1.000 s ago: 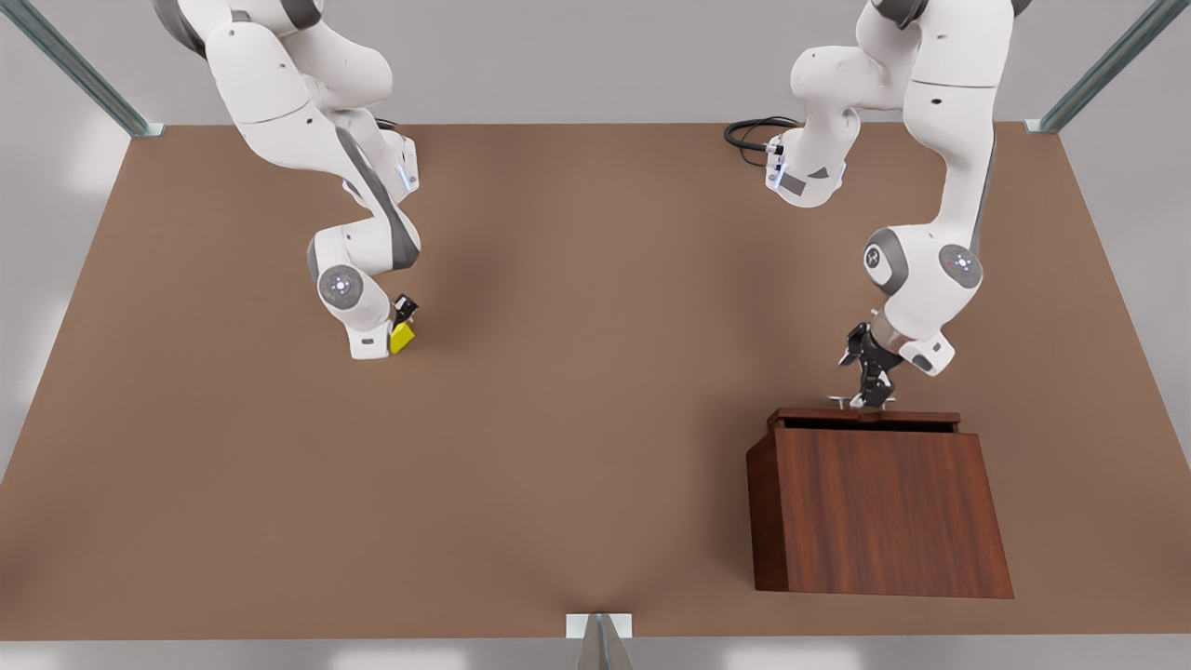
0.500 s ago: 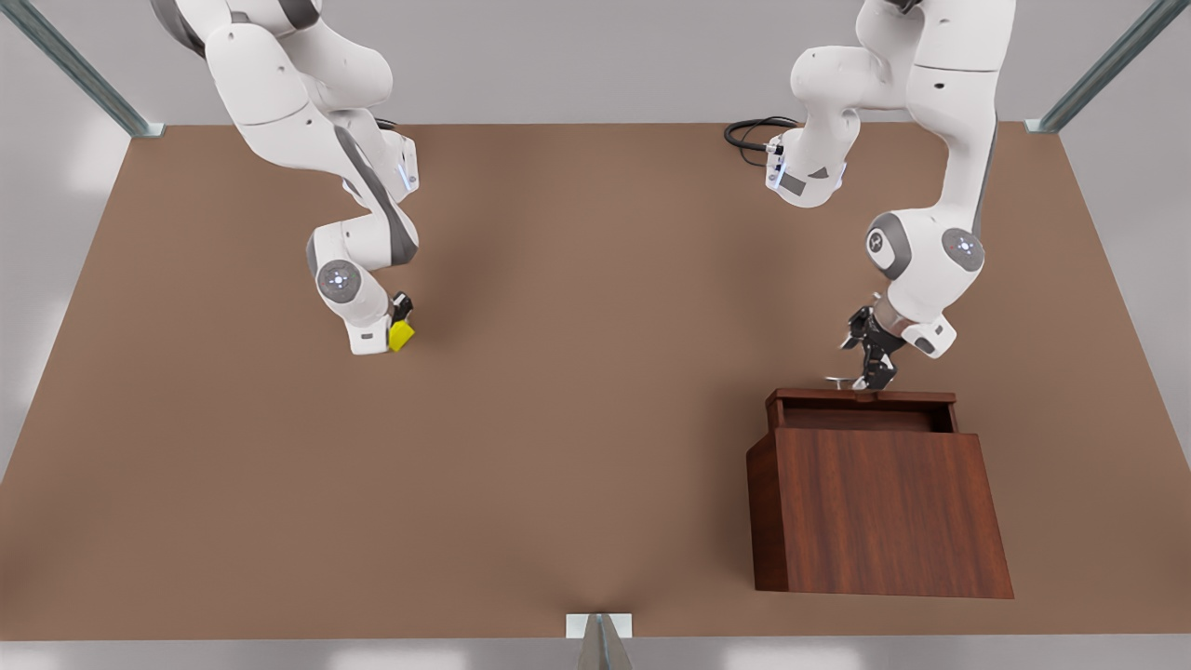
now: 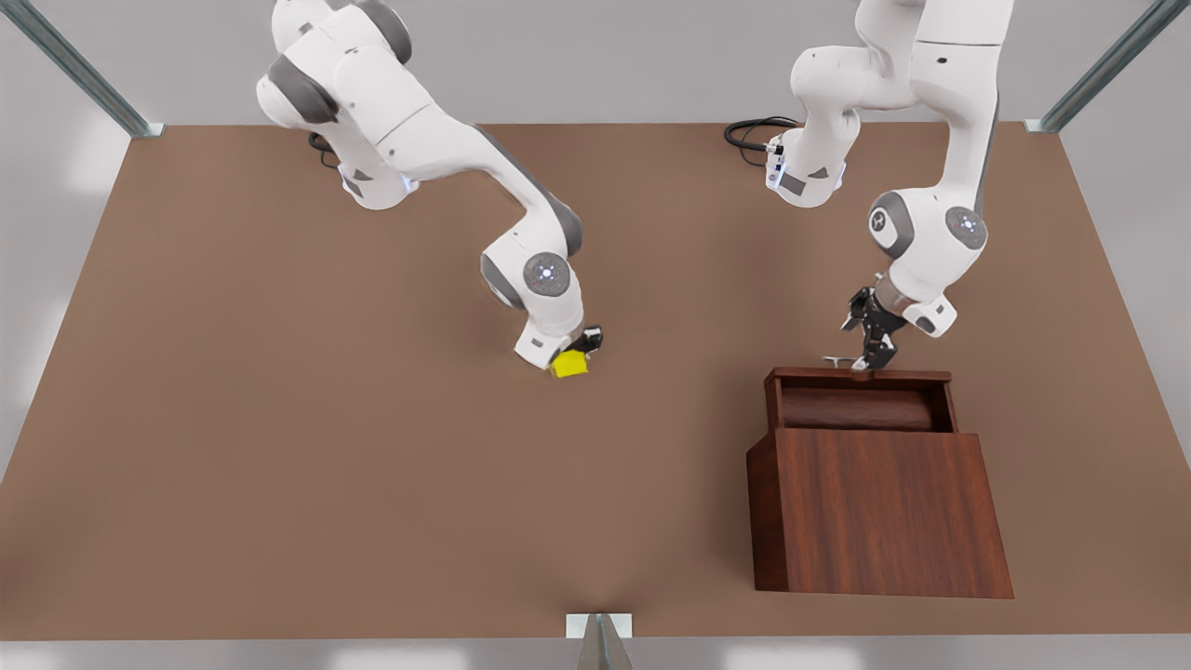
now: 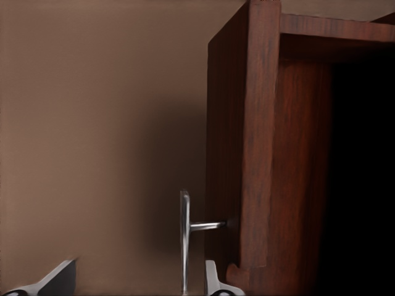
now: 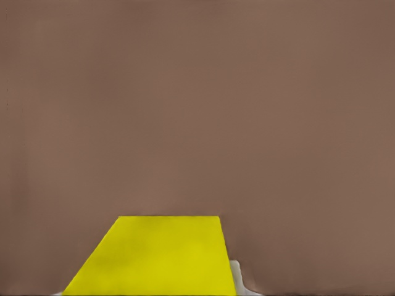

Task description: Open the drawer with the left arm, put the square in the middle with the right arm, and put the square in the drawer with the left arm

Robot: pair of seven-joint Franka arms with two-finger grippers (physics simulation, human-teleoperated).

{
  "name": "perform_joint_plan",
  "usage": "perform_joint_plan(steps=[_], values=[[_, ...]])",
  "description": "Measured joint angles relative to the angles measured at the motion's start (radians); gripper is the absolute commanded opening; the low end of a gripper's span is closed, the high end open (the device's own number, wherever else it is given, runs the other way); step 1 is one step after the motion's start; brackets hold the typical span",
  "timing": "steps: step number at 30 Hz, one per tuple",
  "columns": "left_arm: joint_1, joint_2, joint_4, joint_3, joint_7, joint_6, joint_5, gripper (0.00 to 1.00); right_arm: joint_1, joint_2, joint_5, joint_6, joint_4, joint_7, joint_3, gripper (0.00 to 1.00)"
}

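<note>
The drawer point(image 3: 858, 376) of the dark wooden cabinet point(image 3: 884, 512) stands pulled out toward the table's far side, its inside in shadow. My left gripper point(image 3: 871, 356) is at the drawer's thin silver handle point(image 4: 184, 240). In the left wrist view its fingertips point(image 4: 213, 280) stand wide apart with the handle between them, close to one finger. At the table's middle, my right gripper point(image 3: 577, 352) is shut on the square point(image 3: 569, 365), a small yellow cube point(image 5: 154, 259) held low over the brown tabletop.
The brown table point(image 3: 279, 447) stretches wide around both arms. A black cable point(image 3: 749, 135) loops at the far edge by the left arm's base. Metal frame posts point(image 3: 84, 74) stand at the far corners, and a small bracket point(image 3: 599, 625) sits on the near edge.
My right arm has swung the yellow square from the front view's left to the table's middle. My left gripper has drawn the drawer farther out of the cabinet.
</note>
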Motion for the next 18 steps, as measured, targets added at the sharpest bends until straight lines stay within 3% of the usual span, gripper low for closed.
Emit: perform_joint_plan(steps=[3, 7, 9, 10, 11, 14, 16, 18], values=[[-0.006, -0.019, 0.000, 0.006, -0.001, -0.030, 0.000, 1.00, 0.080, 0.208, 0.009, -0.158, 0.361, 0.205, 0.038, 0.64], [-0.001, -0.142, 0.049, 0.027, -0.007, -0.186, 0.004, 1.00, 0.123, 0.306, 0.007, -0.154, 0.441, 0.302, 0.044, 0.69], [-0.002, -0.113, 0.226, 0.028, 0.062, -0.331, 0.045, 1.00, 0.124, 0.313, -0.009, -0.148, 0.380, 0.366, 0.018, 0.73], [-0.003, -0.055, 0.331, 0.028, 0.218, -0.422, 0.072, 1.00, 0.131, 0.292, -0.009, -0.149, 0.338, 0.354, -0.005, 0.81], [-0.020, 0.019, 0.467, 0.053, 0.405, -0.550, 0.092, 1.00, 0.145, 0.295, -0.001, -0.149, 0.334, 0.361, -0.010, 1.00], [-0.018, 0.188, 0.822, 0.090, 0.796, -0.877, 0.128, 1.00, 0.150, 0.298, 0.013, -0.150, 0.335, 0.361, -0.029, 1.00], [-0.123, 0.236, 0.935, 0.186, 0.965, -0.943, 0.140, 1.00, 0.151, 0.292, 0.026, -0.152, 0.335, 0.360, -0.031, 1.00], [-0.119, 0.254, 0.988, 0.154, 1.053, -0.954, 0.147, 1.00, 0.136, 0.212, 0.028, -0.182, 0.321, 0.351, -0.039, 1.00]])
